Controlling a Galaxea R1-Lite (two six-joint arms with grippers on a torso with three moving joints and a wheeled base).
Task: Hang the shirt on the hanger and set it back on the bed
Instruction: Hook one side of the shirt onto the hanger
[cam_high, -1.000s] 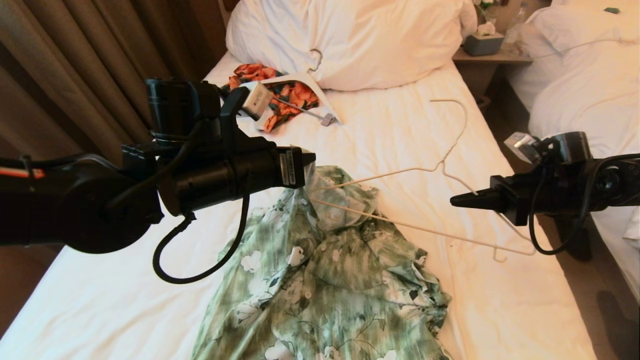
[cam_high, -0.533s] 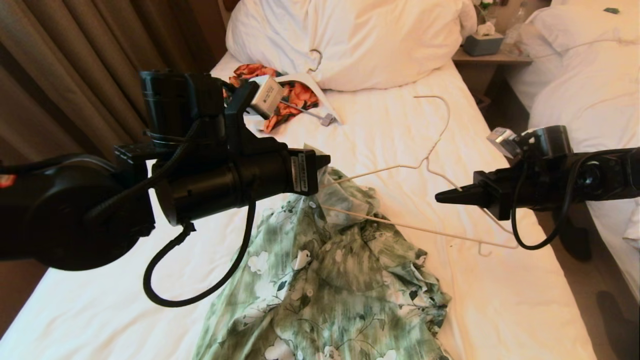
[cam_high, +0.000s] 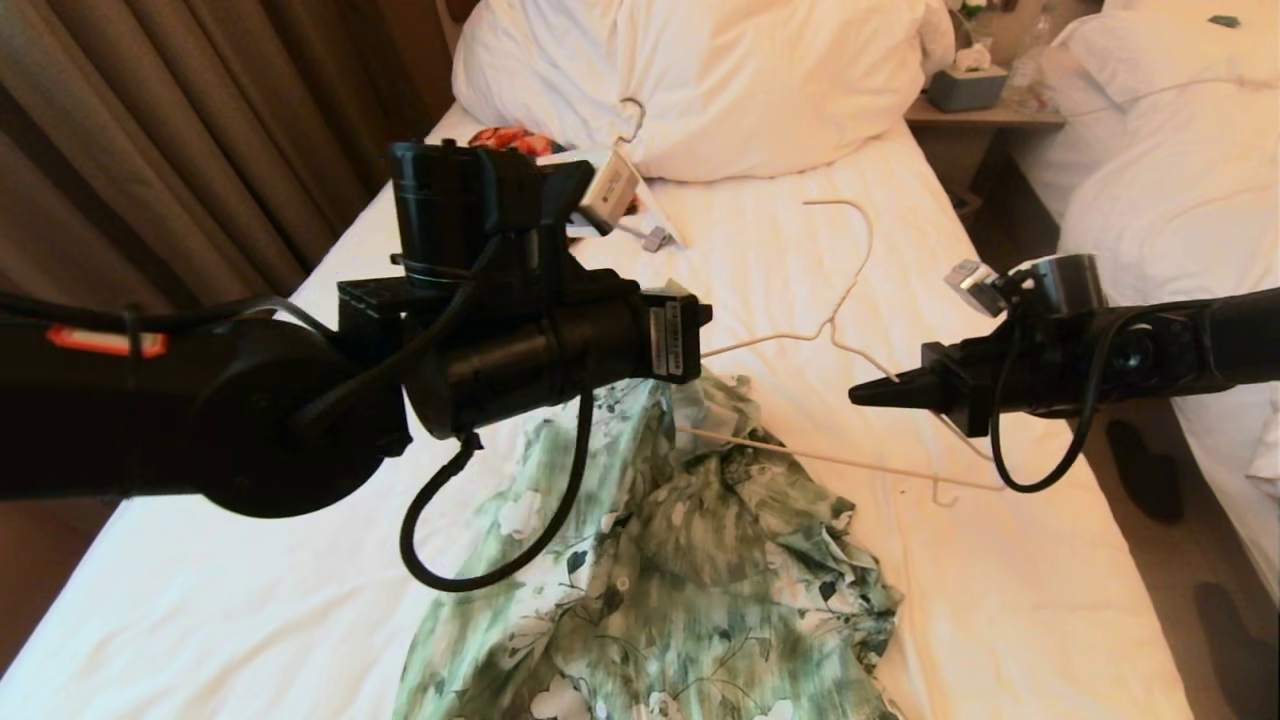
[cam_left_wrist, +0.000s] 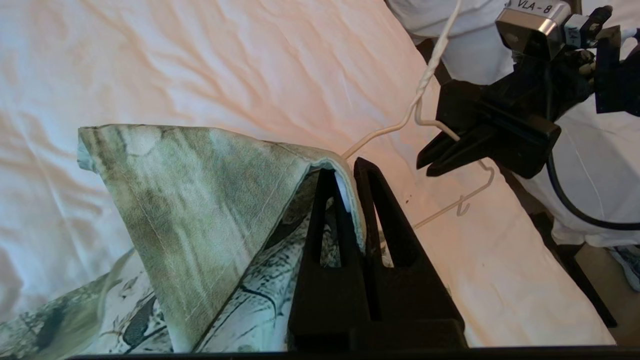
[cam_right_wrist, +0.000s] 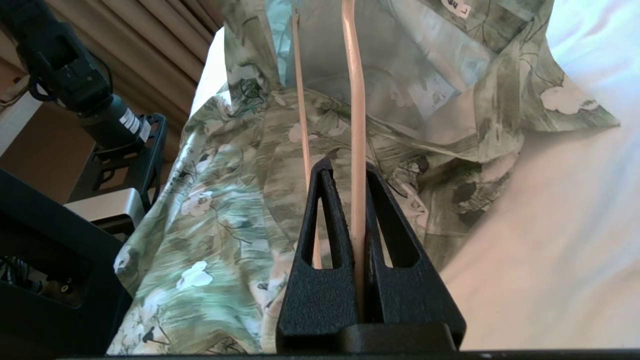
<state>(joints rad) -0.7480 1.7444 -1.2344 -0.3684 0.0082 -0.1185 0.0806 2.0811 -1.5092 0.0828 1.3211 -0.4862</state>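
The left gripper (cam_left_wrist: 345, 172) is clamped tight on a folded edge of the shirt (cam_high: 680, 560), lifting that edge clear of the bed (cam_high: 250, 560) so the cloth hangs down in a tent below the fingers. The rest of the green flowered shirt lies rumpled on the sheet beneath and nearer the robot than this gripper.

Across from it, the right gripper (cam_high: 858, 396) is shut on one arm of the hanger (cam_high: 850, 290), holding the thin cream wire between its fingers. From that grip the hanger reaches toward the left gripper, its far end tucked into the open collar of the shirt; its long hook curves up and away behind the right gripper, toward the pillow (cam_high: 700, 80). The small notch hook at the near end hangs just below the right gripper's wrist.

Beyond the left gripper, near the pillow, a second, thicker white hanger (cam_high: 640, 215) and a bit of orange cloth (cam_high: 505, 138) lie on the sheet.
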